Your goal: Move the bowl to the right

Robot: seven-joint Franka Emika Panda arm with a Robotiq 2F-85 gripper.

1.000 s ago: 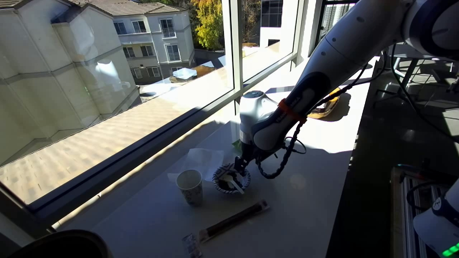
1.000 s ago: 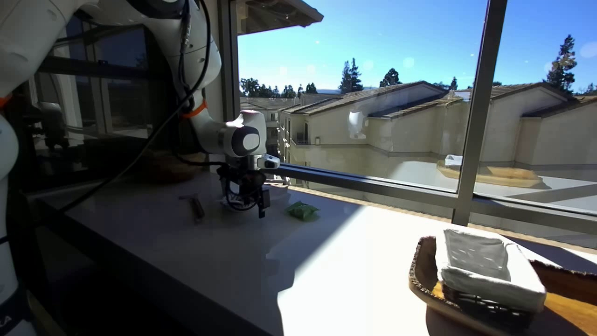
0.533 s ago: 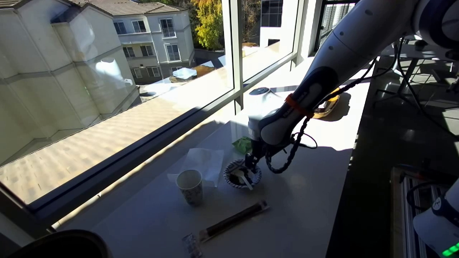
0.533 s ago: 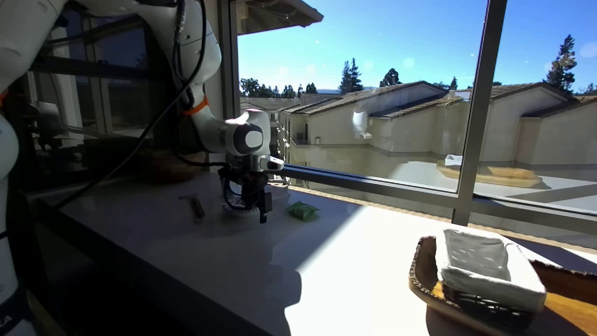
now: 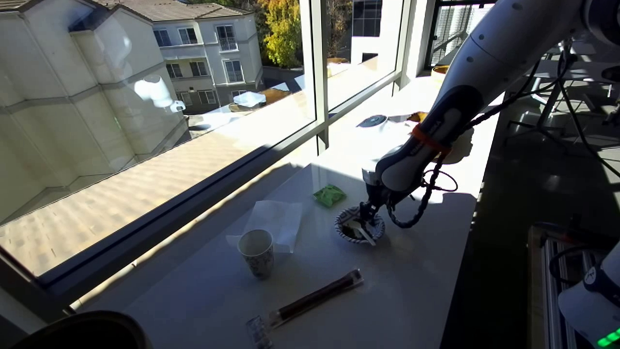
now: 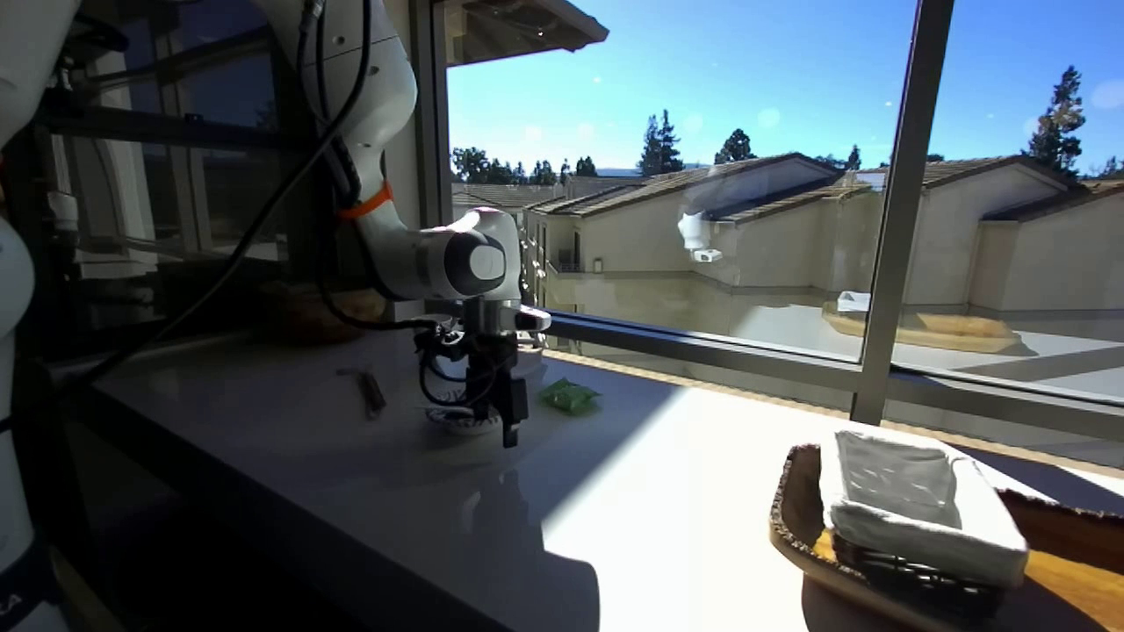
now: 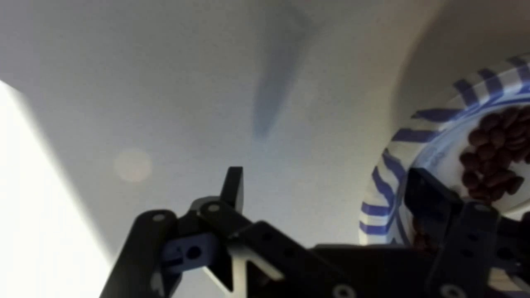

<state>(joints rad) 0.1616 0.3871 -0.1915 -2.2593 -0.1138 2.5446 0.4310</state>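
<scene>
The bowl (image 5: 345, 219) is round and shallow with a dark patterned rim. It stands on the table and holds dark brown pieces and a white utensil (image 5: 369, 236). It also shows partly behind the gripper in an exterior view (image 6: 452, 423). In the wrist view its blue-striped rim (image 7: 381, 188) is at the right, cut off by the frame edge. My gripper (image 7: 326, 178) is open, with its fingers wide apart. One finger (image 7: 430, 198) is inside the bowl against or close to its wall; the other finger (image 7: 234, 186) is outside, apart from the rim.
A white patterned cup (image 5: 259, 257), a translucent sheet (image 5: 276, 220), a green packet (image 5: 329, 195) and a long brown wrapped stick (image 5: 317, 298) lie near the bowl. A wooden tray (image 6: 795, 509) with a white-lined basket (image 6: 931, 535) stands farther along. The window frame (image 5: 232, 179) borders the table.
My gripper and the bowl have moved together along the table, away from the cup and past the green packet. The green packet is now fully uncovered. The gripper has stayed open at the rim.
</scene>
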